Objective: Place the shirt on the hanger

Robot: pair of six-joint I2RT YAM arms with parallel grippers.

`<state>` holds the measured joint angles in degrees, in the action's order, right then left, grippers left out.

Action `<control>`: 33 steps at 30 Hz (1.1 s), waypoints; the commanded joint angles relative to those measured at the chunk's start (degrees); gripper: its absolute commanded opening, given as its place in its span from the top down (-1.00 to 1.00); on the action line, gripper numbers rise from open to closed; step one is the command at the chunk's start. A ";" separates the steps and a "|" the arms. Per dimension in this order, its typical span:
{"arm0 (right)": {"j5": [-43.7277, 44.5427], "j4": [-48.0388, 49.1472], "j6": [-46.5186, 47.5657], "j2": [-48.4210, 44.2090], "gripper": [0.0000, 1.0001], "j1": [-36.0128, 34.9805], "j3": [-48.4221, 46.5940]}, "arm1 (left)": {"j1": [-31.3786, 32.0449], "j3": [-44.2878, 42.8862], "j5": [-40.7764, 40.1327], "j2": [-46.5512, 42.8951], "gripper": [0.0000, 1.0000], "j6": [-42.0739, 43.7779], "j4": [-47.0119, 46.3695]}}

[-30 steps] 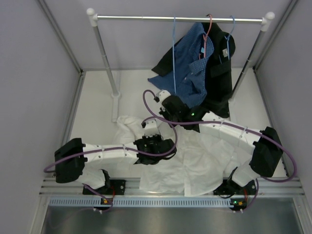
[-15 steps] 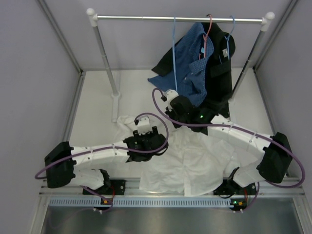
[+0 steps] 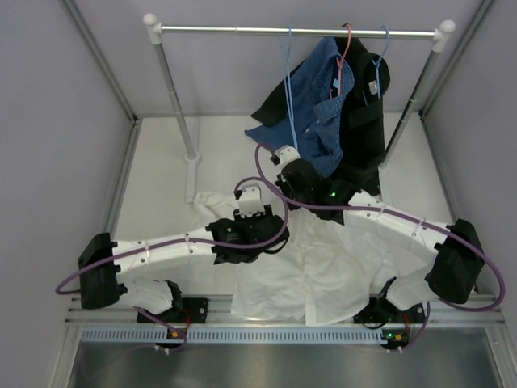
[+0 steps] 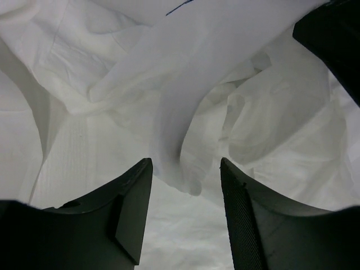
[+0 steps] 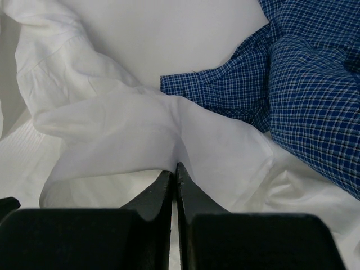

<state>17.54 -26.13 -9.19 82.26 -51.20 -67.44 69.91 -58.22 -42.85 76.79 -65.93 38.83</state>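
The white shirt (image 3: 323, 267) lies crumpled on the table between the two arms. The thin light-blue hanger (image 3: 288, 89) hangs bare from the rail, just beyond my right gripper. My right gripper (image 3: 295, 179) is shut on a raised fold of the shirt (image 5: 124, 124); its jaws (image 5: 175, 166) are pressed together with the cloth draped over their tips. My left gripper (image 3: 246, 230) is open and empty, hovering over rumpled shirt cloth (image 4: 169, 101), and a hanging fold sits between its fingertips (image 4: 184, 169).
A metal rail (image 3: 242, 30) on two uprights spans the back. A blue checked shirt (image 3: 319, 113) on a red hanger (image 3: 347, 48) and a black garment (image 3: 363, 121) on a blue hanger (image 3: 383, 40) hang at its right. Grey walls close in both sides.
My right gripper has barely moved, staying shut. My left gripper drew back to the left, then shifted slightly forward again, and has opened.
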 commanded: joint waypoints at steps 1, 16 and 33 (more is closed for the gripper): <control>3.29 5.03 -2.41 -0.17 1.00 0.75 0.29 | 0.58 -2.60 0.31 1.86 -0.07 -0.86 3.79; 1.18 6.71 -3.20 -1.40 1.00 0.14 1.79 | -0.12 -3.48 -5.22 8.11 0.24 -4.29 5.64; -1.10 7.41 -3.29 -2.71 1.00 -1.01 3.19 | -3.46 0.29 -5.14 8.03 1.00 -4.74 4.15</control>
<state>17.26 -22.15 -12.05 82.11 -51.75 -65.08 66.78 -59.61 -46.41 87.61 -70.26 43.42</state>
